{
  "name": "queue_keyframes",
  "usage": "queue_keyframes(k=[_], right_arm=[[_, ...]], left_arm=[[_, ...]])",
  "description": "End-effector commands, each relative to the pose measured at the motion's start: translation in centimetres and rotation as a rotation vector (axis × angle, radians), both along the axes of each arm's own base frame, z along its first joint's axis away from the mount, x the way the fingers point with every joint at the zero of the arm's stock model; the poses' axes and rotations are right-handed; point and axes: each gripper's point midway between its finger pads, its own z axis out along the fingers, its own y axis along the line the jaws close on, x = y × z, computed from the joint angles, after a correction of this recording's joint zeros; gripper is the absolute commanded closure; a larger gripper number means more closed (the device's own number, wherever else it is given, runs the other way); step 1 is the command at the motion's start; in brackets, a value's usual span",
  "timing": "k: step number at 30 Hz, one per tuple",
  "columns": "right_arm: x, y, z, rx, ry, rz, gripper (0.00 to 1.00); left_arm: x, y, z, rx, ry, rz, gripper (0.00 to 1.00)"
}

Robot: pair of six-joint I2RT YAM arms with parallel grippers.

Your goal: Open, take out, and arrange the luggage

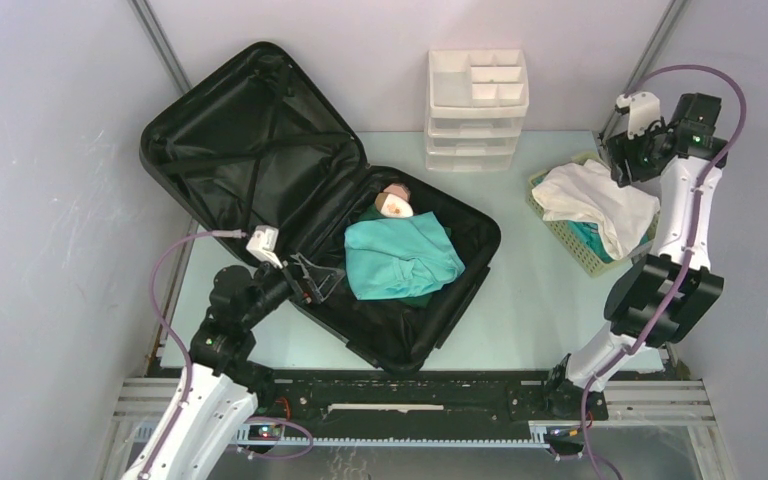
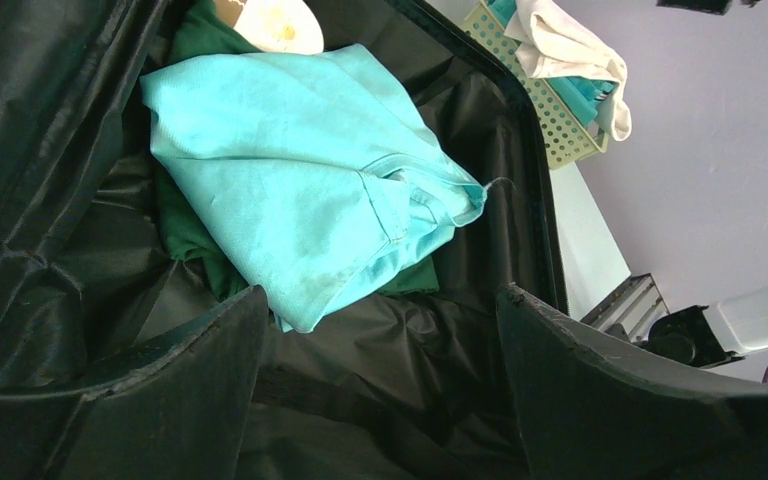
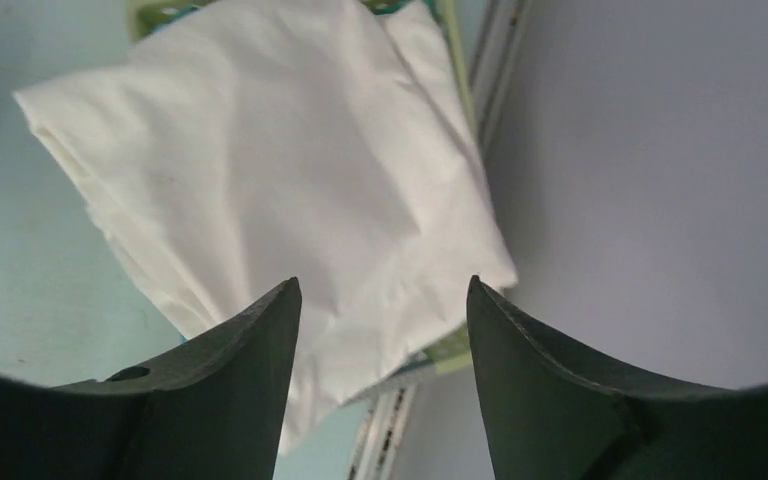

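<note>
Unpacking the luggage (image 1: 250, 130) is partway: white cloth (image 3: 260, 150) under wide right pincer (image 3: 381, 285), teal shirt (image 2: 300, 170) before wide left pincer (image 2: 382, 295)

Even diffuse light; soft shadows; luggage (image 1: 250, 130) interior dark; right wrist background blurred

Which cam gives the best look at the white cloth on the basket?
Right wrist: the white cloth fills the frame, folds visible. Top external shows it small, draped over the perforated basket. Left wrist catches it only at the upper edge, cropped.
</note>
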Motion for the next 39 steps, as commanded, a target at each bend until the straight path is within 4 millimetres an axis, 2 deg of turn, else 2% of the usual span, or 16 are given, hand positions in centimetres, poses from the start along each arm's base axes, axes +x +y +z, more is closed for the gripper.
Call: queue_keyframes(k=[1,3,4,6,8,10,12,14,19,22,25,31,34,36,39], right_arm=[[0.6,2.0,-5.6,0.188,0.109,0.007,0.34],[0.4,2.4,-8.0,0.219,0.166,0.01,0.44],[-0.1,3.1,-10.2,0.25,0.229,0.023,0.51],[-1.3,5.3,-13.2,0.32,0.325,0.08,0.63],[-2.6,7.4,-15.5,0.371,0.4,0.13,0.67],[-3.4,8.7,-16.8,0.384,0.432,0.155,0.67],[-3.4,8.8,-16.5,0.383,0.423,0.15,0.66],[-3.1,8.1,-15.0,0.367,0.385,0.134,0.62],[-1.9,4.5,-9.2,0.273,0.228,0.08,0.47],[-1.2,1.9,-7.6,0.219,0.168,0.019,0.45],[-1.1,0.0,-8.5,0.197,0.182,-0.036,0.46],[-2.0,-1.3,-14.7,0.264,0.301,-0.098,0.49],[-2.5,-2.0,-16.7,0.275,0.333,-0.128,0.52],[-2.6,-2.0,-16.1,0.285,0.316,-0.126,0.53],[-2.5,-1.5,-12.7,0.28,0.23,-0.097,0.52]], left_arm=[[-0.2,-0.1,3.9,-0.044,-0.084,-0.007,0.12],[-0.3,-0.2,3.8,-0.051,-0.082,-0.008,0.12],[-0.3,-0.2,3.8,-0.054,-0.082,-0.008,0.12],[-0.3,-0.2,3.9,-0.057,-0.084,-0.009,0.12],[-0.2,-0.3,4.0,-0.058,-0.084,-0.011,0.12],[-0.2,-0.3,4.0,-0.056,-0.082,-0.014,0.12],[-0.1,-0.4,4.1,-0.054,-0.081,-0.018,0.12],[-0.1,-0.4,4.2,-0.053,-0.082,-0.019,0.12],[-0.1,-0.4,4.4,-0.06,-0.085,-0.018,0.12],[0.0,-0.5,4.5,-0.069,-0.089,-0.022,0.12],[-0.1,-0.6,4.6,-0.072,-0.091,-0.024,0.12],[-0.4,-0.5,4.7,-0.077,-0.09,-0.025,0.12],[-0.7,-0.6,4.8,-0.084,-0.085,-0.032,0.12],[-0.7,-0.6,4.7,-0.09,-0.073,-0.026,0.12],[-0.4,-0.7,4.5,-0.094,-0.054,-0.023,0.13]])
